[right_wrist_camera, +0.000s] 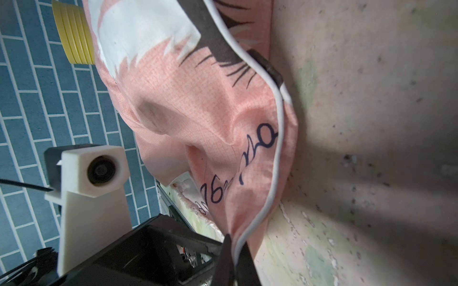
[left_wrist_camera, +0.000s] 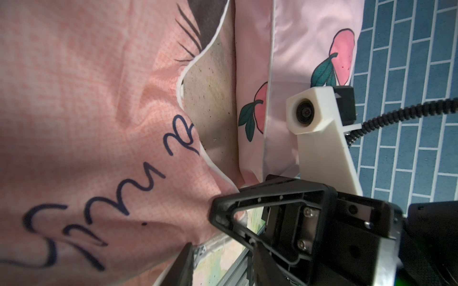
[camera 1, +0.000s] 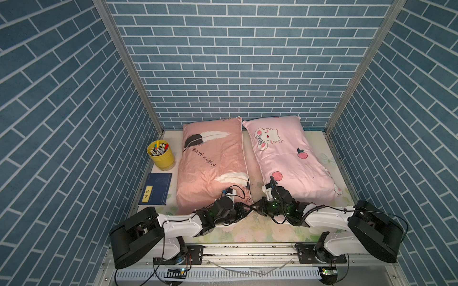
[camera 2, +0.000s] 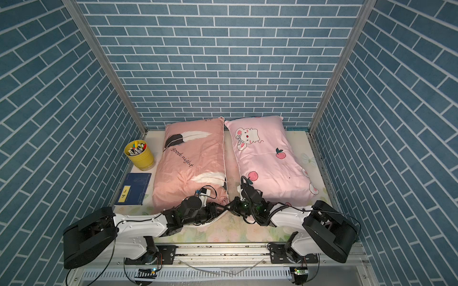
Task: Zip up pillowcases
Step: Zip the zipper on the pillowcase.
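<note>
The salmon-pink pillowcase [camera 1: 210, 168] with feathers and "good night" script lies on the left. The light-pink bunny pillowcase [camera 1: 290, 158] lies to its right. Both grippers meet at the salmon case's near right corner. My right gripper [right_wrist_camera: 234, 247] is shut on that corner's white-piped edge and pulls the fabric [right_wrist_camera: 186, 111] taut. My left gripper [left_wrist_camera: 224, 266] faces it with its jaws apart. The small metal zipper slider [left_wrist_camera: 199, 251] and the zipper tape sit between them, close to one finger [left_wrist_camera: 183, 265]. In a top view the left gripper [camera 1: 245, 210] and the right gripper [camera 1: 256, 206] almost touch.
A yellow cup of markers [camera 1: 161, 154] and a dark blue book [camera 1: 155, 189] stand left of the salmon case. Blue brick walls enclose three sides. The metal rail [camera 1: 247, 250] with the arm bases runs along the front edge. The floral table cover [camera 1: 247, 230] shows in front.
</note>
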Motion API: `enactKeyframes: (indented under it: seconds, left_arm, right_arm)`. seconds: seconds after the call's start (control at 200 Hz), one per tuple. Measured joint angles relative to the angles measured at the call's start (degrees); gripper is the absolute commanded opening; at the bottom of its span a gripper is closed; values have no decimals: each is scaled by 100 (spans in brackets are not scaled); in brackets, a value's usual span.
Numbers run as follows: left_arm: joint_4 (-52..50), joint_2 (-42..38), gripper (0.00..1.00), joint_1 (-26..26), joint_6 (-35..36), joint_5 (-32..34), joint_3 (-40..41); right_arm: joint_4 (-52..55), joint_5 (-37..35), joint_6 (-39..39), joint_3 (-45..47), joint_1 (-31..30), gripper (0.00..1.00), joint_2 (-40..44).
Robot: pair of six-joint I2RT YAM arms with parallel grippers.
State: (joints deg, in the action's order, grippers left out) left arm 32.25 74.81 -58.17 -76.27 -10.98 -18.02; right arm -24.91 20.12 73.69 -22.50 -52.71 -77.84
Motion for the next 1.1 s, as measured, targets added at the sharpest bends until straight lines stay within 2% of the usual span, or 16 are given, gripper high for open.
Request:
enactKeyframes:
  seconds: [0.295,0.77,1.1]
  left_arm:
    - [-22,87,34,-4,4,-28,-39]
    - [-13,282,16,-11,7,-68,-39]
    - [-4,282,10,-15,2,-61,-44]
  right_arm:
    - [22,-44,-2,0,0,0,101]
    - [50,-79,0,9,0,0,225]
    - [92,-105,0,48,0,0,280]
